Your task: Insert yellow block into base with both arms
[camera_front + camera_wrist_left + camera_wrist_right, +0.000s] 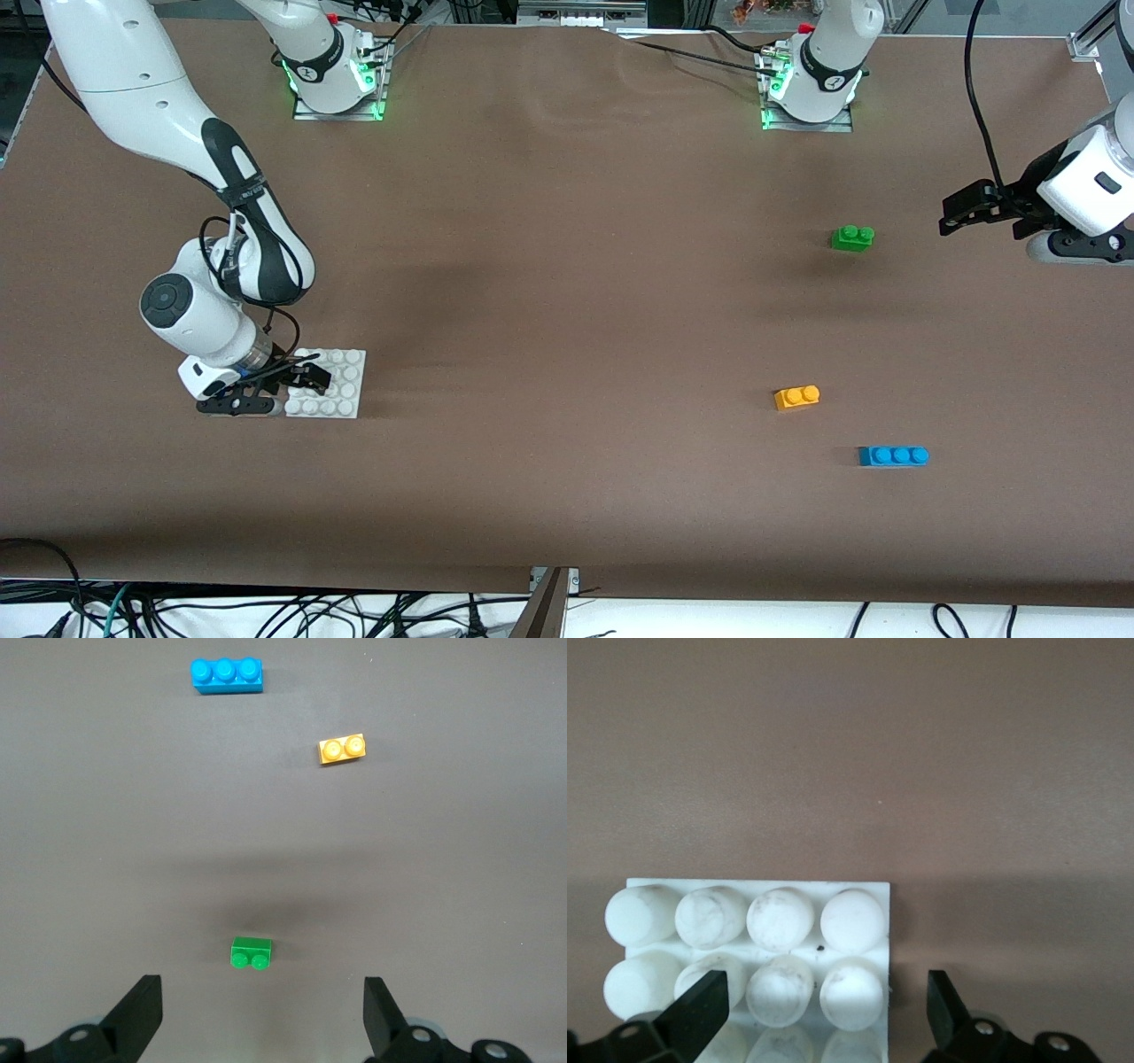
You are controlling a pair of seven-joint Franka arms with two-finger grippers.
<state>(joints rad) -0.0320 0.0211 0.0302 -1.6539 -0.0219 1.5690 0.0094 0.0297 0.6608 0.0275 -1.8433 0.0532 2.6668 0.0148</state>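
The yellow block (pixel 796 397) lies alone on the brown table toward the left arm's end; it also shows in the left wrist view (pixel 342 749). The white studded base (pixel 341 390) lies toward the right arm's end. My right gripper (pixel 279 390) is low at the base's edge and open. In the right wrist view it (pixel 824 1010) straddles a corner of the base (pixel 788 886), with one finger over the studs and the other off the edge. My left gripper (pixel 959 217) is open and empty over the table near the green brick. The left wrist view shows it (pixel 261 1019) spread wide.
A green two-stud brick (pixel 852 237) lies farther from the front camera than the yellow block and shows in the left wrist view (pixel 251 953). A blue three-stud brick (pixel 893 455) lies nearer and also shows there (pixel 227 675). Both arm bases stand along the table's back edge.
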